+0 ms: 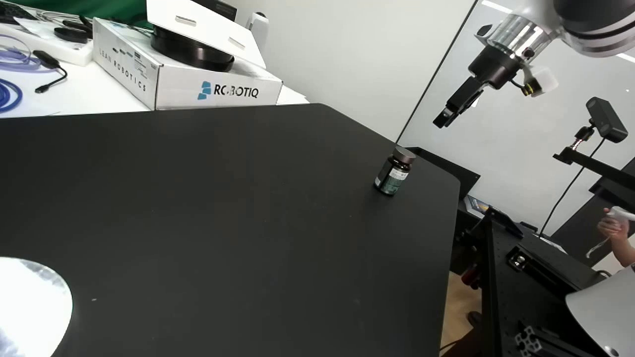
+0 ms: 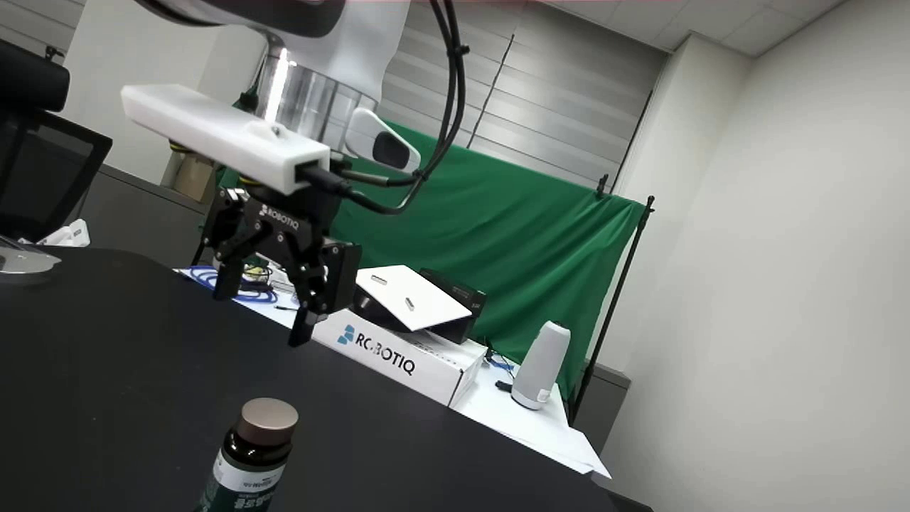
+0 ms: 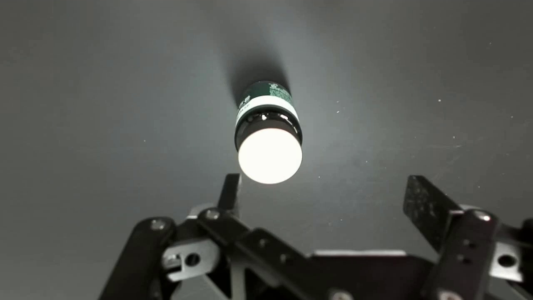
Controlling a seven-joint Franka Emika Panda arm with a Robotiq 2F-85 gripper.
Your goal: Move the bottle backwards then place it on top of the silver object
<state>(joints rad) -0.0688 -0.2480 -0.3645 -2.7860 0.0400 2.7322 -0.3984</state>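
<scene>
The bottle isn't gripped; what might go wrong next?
In the wrist view, the bottle sits off-centre, nearer one finger of the open pincer; a descent may clip its cap.
It stands near the edge of the table; a knock could send it off.
The silver disc is cut off in an exterior view; placement may be misjudged.

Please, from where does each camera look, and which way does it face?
In an exterior view: camera higher than the table, facing across it toward a white wall; arm and gripper at upper right, a person's hand at right.
In an exterior view: camera low near the bottle, facing past the gripper toward a green cloth; arm at upper left.
Wrist view: at the arm's end, facing down at table and bottle; gripper's open fingers below.
All share bottle and gripper; both exterior views, the white box.
</scene>
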